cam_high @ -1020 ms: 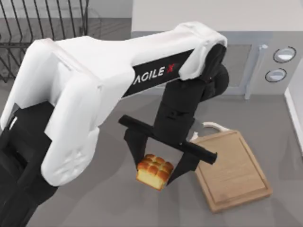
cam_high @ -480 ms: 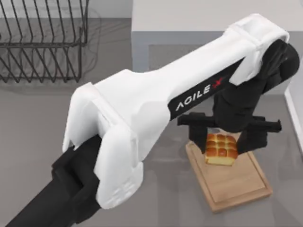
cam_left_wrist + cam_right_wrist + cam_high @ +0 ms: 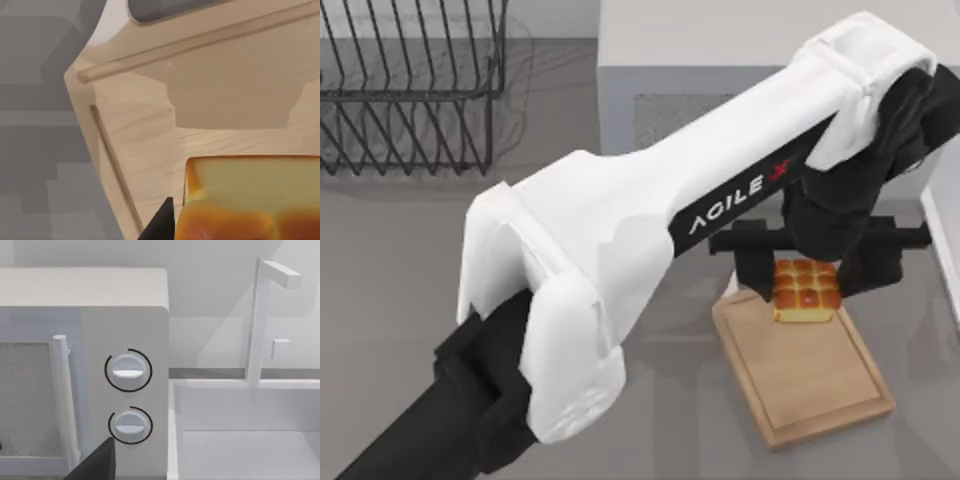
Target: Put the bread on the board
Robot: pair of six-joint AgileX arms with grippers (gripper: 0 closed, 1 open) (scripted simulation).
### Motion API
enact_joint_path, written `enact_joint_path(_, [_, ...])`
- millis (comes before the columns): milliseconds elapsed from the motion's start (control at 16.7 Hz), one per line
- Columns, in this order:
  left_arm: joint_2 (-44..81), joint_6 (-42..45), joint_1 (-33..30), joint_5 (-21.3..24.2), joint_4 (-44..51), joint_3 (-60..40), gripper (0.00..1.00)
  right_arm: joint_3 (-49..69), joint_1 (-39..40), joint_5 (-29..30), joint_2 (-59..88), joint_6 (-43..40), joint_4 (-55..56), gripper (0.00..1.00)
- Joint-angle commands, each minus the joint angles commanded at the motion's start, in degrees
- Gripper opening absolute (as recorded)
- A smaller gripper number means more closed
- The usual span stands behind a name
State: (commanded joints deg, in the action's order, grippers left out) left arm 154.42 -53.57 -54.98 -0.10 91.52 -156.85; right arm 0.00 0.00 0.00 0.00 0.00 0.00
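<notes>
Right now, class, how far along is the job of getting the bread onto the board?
Done: the bread has been picked up and carried over the board. In hand: the left hand grips it above the board's handle end. Left: lower it, let go and withdraw. The microwave faces the right wrist camera.

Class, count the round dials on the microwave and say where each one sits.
2. On the microwave front panel, beside its door handle, the upper dial sits directly above the lower dial. No others are visible.
</notes>
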Motion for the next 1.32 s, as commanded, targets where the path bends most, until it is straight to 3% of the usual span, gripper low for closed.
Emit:
enact_joint_path(960, [-5.0, -0.1, -0.3, -0.1, -13.8, 17.7, 0.0, 0.0, 0.0, 0.0, 0.0, 0.0, 0.0, 1.0])
enact_joint_path(1320, [-4.4, -0.1, -0.3, -0.2, -14.8, 19.3, 0.0, 0.0, 0.0, 0.0, 0.0, 0.0, 0.0, 1.0])
